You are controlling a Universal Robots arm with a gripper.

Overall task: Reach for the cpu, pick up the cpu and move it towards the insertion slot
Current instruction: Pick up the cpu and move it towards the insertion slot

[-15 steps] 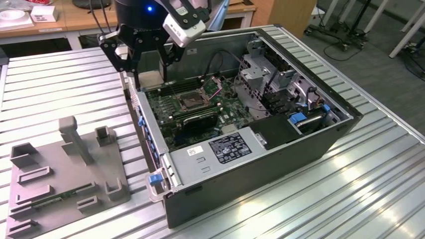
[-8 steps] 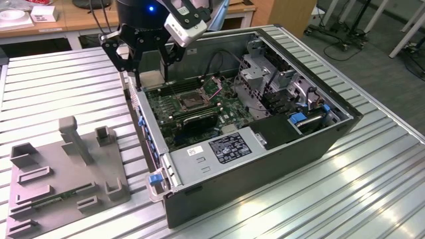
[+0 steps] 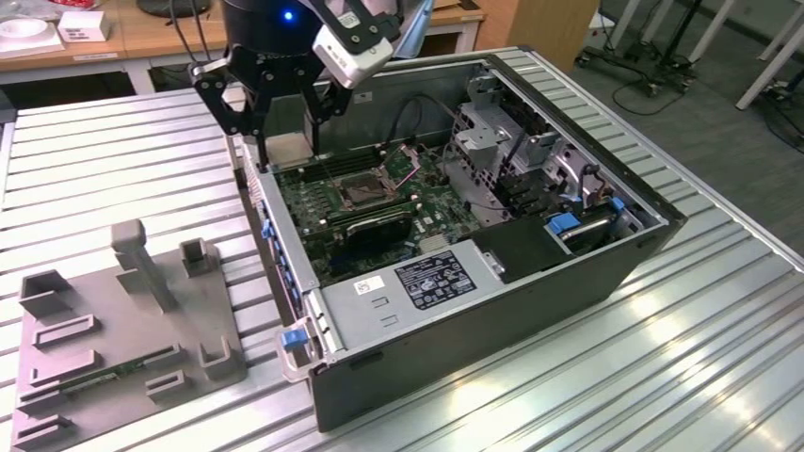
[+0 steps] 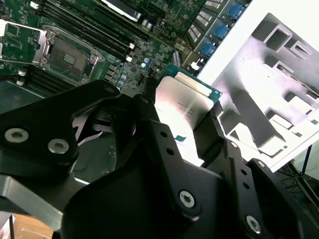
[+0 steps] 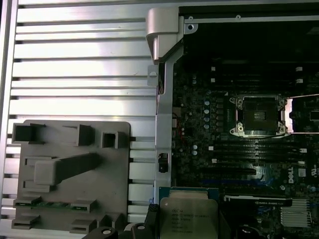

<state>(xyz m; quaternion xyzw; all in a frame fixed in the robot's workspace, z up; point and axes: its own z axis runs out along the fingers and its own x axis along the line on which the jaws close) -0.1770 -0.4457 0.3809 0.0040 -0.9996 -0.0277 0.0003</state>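
In the exterior view we are holding the gripper (image 3: 289,132) above the far end of the open computer case's left wall, with the cpu (image 3: 288,151) hanging between its fingers as a pale square; the insertion slot (image 3: 360,191) is lying just to the right on the green motherboard (image 3: 377,226), and the grey plastic tray (image 3: 120,330) is sitting well apart on the slatted counter (image 3: 113,141), towards the exterior view's left.

In the second wrist view we are seeing the fingers (image 4: 167,144) clamped on the cpu (image 4: 185,102) by two opposite edges, its silvery face bare between them; the slot (image 4: 67,55) is lying open on the board.

In the first wrist view the cpu (image 5: 188,214) is hanging over the case's edge, the slot (image 5: 259,115) farther in, the tray (image 5: 75,174) beside the case.

We are judging the chip light, stiff and flat, its metal lid slippery and its underside fragile; so the edge grip we are using seems the right hold, squeezing only gently.
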